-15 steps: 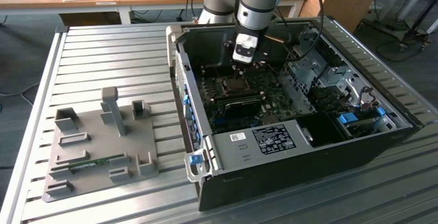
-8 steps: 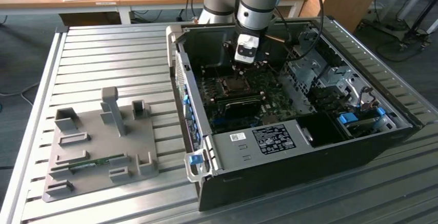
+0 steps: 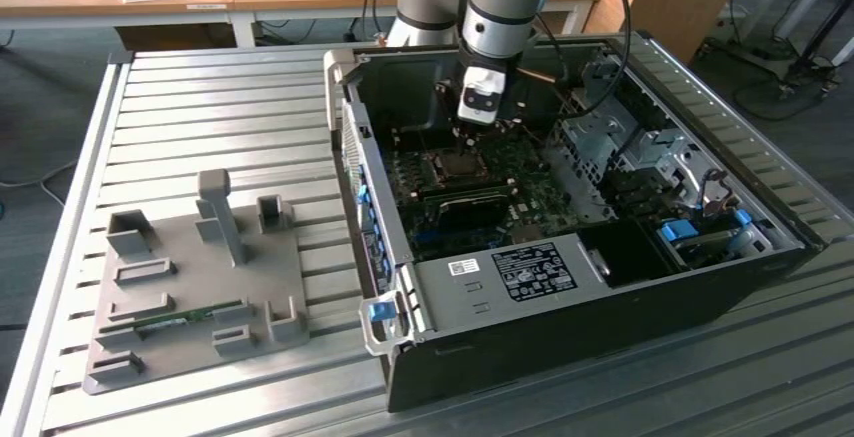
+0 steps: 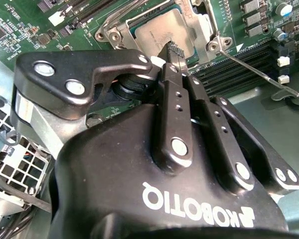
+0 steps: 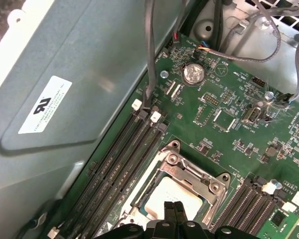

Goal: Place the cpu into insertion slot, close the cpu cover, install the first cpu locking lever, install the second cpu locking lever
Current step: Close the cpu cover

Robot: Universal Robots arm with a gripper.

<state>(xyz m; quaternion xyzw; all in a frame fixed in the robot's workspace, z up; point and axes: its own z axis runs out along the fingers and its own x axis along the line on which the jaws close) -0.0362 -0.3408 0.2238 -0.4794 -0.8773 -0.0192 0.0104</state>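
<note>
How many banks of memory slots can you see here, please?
2: one bank beside the case wall, the other bank across the insertion slot; more may lie hidden.

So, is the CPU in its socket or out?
In: the small silvery-grey square chip lies flat and level, showing through the window of the thin metal frame plate around it.

exterior view: high, angled down at pc case (image 3: 574, 342). both wrist views: v close over cpu (image 4: 158, 30) (image 5: 157, 196), shared.

PC case (image 3: 534, 337) on slatted table (image 3: 200, 117) w/ grey jig (image 3: 187, 292) beside.
</note>
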